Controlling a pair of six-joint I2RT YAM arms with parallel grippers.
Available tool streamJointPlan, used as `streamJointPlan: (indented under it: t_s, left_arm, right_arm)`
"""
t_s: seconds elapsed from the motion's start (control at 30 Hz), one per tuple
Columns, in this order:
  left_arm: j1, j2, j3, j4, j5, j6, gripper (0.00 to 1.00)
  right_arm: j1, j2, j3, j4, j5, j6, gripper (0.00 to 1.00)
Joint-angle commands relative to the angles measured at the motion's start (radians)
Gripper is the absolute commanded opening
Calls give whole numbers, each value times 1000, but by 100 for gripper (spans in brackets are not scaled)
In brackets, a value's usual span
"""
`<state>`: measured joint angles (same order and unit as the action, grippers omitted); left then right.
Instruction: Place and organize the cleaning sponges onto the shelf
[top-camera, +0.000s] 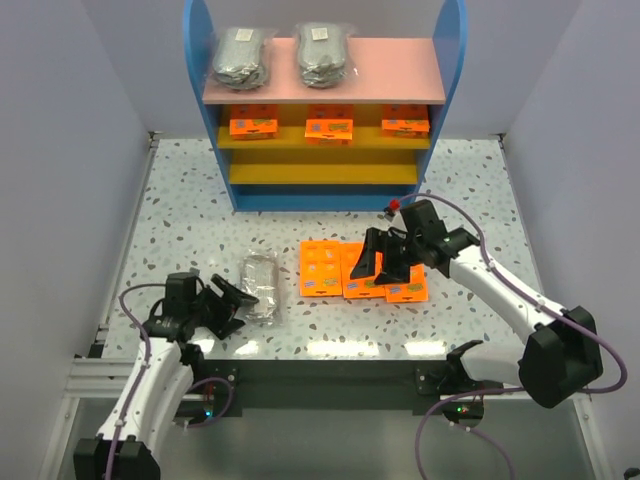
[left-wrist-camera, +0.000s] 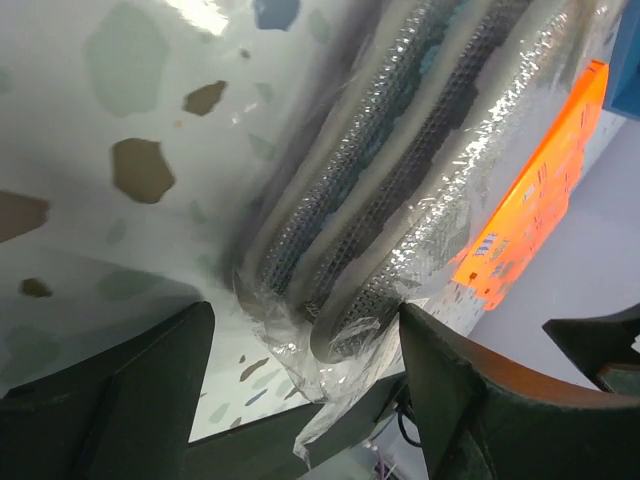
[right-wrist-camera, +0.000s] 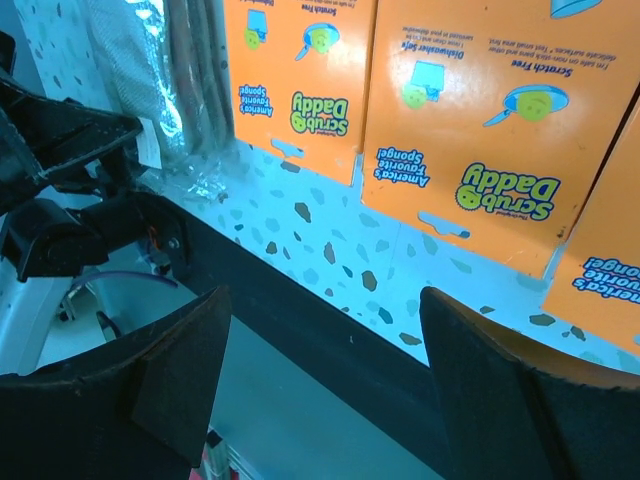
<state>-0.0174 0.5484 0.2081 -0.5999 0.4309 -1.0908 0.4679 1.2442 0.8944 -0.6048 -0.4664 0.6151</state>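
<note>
Two robot arms (top-camera: 150, 385) sit at the near edge of the table (top-camera: 180, 220). From above, the left pincer (top-camera: 238, 298) lies low beside a clear bag (top-camera: 262, 285) of grey scrub pads. The right pincer (top-camera: 380, 268) hangs over three orange packets (top-camera: 322, 268) lying side by side on the table. At the back, the shelf (top-camera: 222, 150) has two more bags (top-camera: 240, 55) on its pink board (top-camera: 395, 70) and three packets (top-camera: 329, 129) on a yellow board (top-camera: 290, 140).

On the left wrist view, the dark fingers (left-wrist-camera: 140, 400) stand wide apart with the bag's end between them. They are not squeezing it, so this pincer holds nothing. The bag (left-wrist-camera: 400, 180) is shiny, crinkly and soft, with round netted pads inside.

On the right wrist view, the fingers (right-wrist-camera: 160, 380) are spread wide with nothing between them. Flat orange packets (right-wrist-camera: 490, 130) with little smiley pictures lie just ahead.

I think picking up the last bag is the step now. Next, the left pincer needs to close on the pads, not just loose plastic, or the bag may slip.
</note>
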Motion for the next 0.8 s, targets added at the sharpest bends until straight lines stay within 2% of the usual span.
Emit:
streamJointPlan:
  t_s: [0.0, 0.13, 0.23, 0.43, 0.6, 0.7, 0.77]
  left_arm:
    - [-61, 71, -6, 204, 20, -47, 79]
    - [-191, 177, -16, 374, 5, -142, 79]
    - [-246, 217, -29, 460, -4, -194, 79]
    - [-289, 251, -72, 581, 12, -254, 78]
    - [-291, 176, -30, 474, -23, -230, 79]
    - [-289, 67, 31, 300, -72, -213, 79]
    - [-289, -20, 74, 126, -134, -195, 80]
  right_arm:
    - [35, 0, -18, 52, -43, 26, 80]
    - [161, 32, -25, 115, -12, 110, 80]
    - [250, 76, -18, 174, 18, 185, 80]
    - [388, 141, -32, 321, 72, 374, 81]
    - [466, 173, -78, 462, 139, 559, 81]
    - [498, 207, -97, 529, 181, 656, 81]
    - [514, 227, -104, 583, 211, 704, 82]
